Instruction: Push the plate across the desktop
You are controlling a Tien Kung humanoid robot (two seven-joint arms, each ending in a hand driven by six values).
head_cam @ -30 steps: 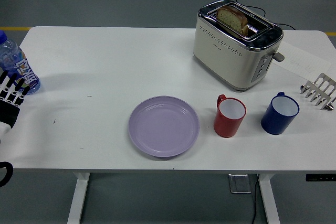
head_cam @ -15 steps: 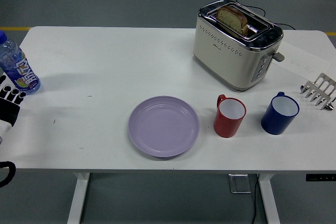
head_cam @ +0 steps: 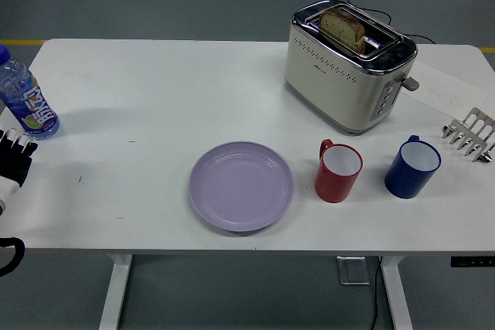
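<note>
Left hand (head_cam: 14, 156) at table's (head_cam: 155, 90) left edge, just below bottle (head_cam: 25, 98), holding nothing; finger spread cannot be told. Lavender plate (head_cam: 241, 185) well right of hand, untouched, red mug (head_cam: 339, 171) beyond.

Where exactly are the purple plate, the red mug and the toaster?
purple plate (head_cam: 241, 186), head view, middle of its flat well.
red mug (head_cam: 338, 178), head view, front of its outer wall.
toaster (head_cam: 329, 83), head view, its cream side panel.

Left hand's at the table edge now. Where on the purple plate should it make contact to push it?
Set the left hand against the purple plate's left rim, coming from the left: it lies flat and low, with clear table on that side.
</note>
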